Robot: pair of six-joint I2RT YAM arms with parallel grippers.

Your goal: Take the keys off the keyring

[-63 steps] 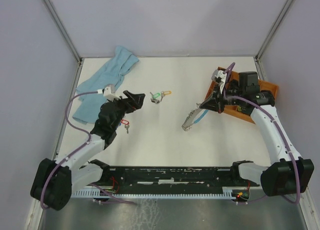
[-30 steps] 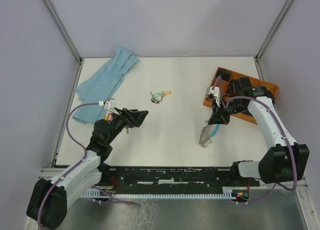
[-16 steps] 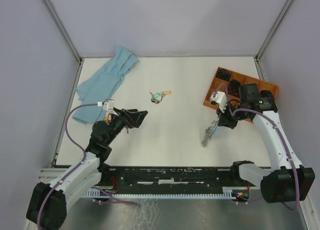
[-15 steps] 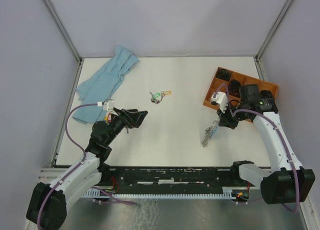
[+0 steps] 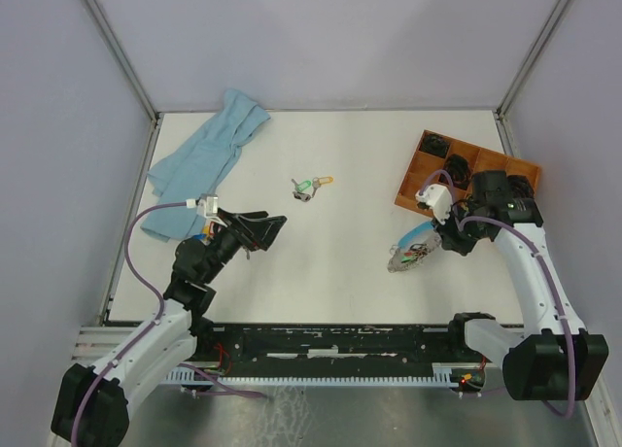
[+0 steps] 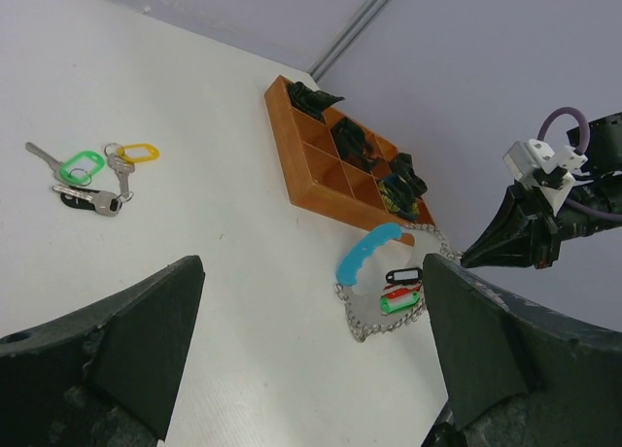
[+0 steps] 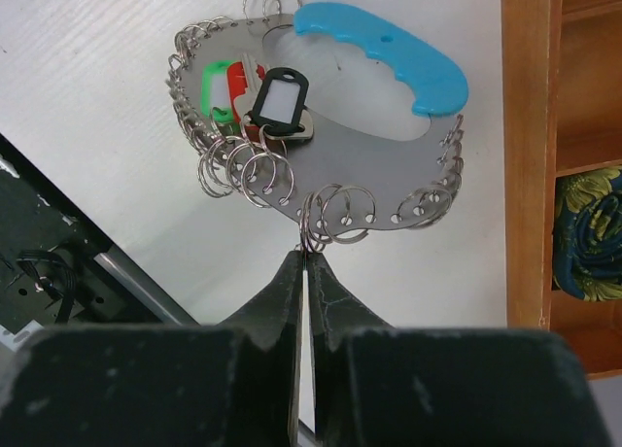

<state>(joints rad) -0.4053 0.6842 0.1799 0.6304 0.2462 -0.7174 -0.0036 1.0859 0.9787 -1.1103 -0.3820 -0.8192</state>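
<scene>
Right gripper pinches one small ring of the keyring at its very tip — a tug may slip it; left gripper stands wide open, unengaged.

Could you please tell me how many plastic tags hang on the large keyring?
3: a green tag, a red tag beside it, and a black-framed tag overlapping the red, inside the keyring; more may hide beneath.

No text I can read in any view. Black key tag has a plain white insert. Everything else too small to tell.
</scene>
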